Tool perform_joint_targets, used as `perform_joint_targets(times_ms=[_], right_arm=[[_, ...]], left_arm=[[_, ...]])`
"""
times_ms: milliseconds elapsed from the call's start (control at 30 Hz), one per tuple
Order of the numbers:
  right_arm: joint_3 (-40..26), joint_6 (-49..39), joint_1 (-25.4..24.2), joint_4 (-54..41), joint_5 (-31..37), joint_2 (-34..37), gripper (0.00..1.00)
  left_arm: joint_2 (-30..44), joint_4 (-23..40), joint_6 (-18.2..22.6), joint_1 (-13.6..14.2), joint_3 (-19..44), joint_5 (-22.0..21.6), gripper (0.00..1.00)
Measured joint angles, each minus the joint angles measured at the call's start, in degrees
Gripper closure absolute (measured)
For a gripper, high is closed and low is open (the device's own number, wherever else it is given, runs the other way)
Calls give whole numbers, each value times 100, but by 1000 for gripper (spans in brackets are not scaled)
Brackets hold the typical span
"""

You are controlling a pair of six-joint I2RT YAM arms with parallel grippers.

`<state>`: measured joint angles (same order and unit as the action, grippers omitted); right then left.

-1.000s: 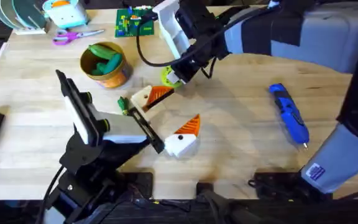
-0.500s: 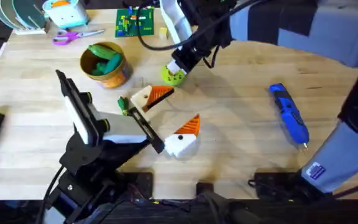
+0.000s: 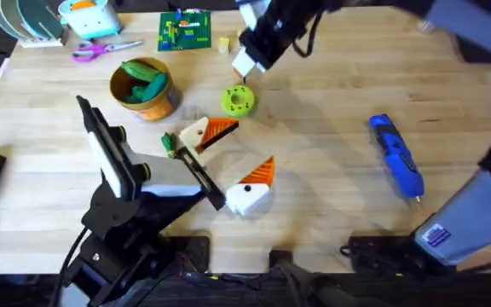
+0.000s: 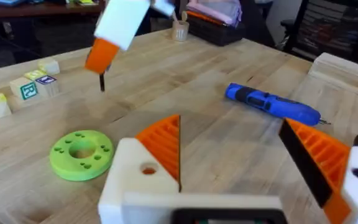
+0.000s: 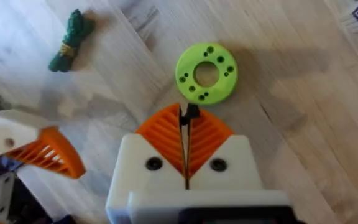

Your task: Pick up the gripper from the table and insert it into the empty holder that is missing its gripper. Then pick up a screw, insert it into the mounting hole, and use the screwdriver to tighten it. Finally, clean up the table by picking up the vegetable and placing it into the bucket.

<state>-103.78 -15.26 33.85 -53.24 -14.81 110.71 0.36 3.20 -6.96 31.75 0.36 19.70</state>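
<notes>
**Right arm extended across the table, claw closed on one screw; left claw spread open.**

We found the right arm reaching over the middle to the far side of the table, its right gripper (image 3: 245, 66) hanging above and just beyond the one lime-green disc (image 3: 238, 101), with both orange pads pressed together on a single small dark screw (image 5: 191, 112). The left arm lay low, and its left gripper (image 3: 241, 152) stood with the jaws wide apart near the table centre. We counted two white finger blocks on it, each carrying one orange ribbed tip. One blue screwdriver (image 3: 396, 157) lay on the right side of the table, well apart from both claws. One bucket (image 3: 143, 89), holding green items, stood to the far left. One small green vegetable (image 3: 168, 143) lay just beside the left claw.
</notes>
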Motion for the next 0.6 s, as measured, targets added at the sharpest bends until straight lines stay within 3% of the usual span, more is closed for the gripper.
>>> perform_joint_targets(times_ms=[233, 600], right_arm=[[-981, -24, 296, -1095, -181, -541, 994], [-1061, -24, 1236, -1186, -828, -569, 994]], left_arm=[[0, 0, 0, 0, 0, 0, 9], [0, -1, 0, -1, 0, 0, 9]])
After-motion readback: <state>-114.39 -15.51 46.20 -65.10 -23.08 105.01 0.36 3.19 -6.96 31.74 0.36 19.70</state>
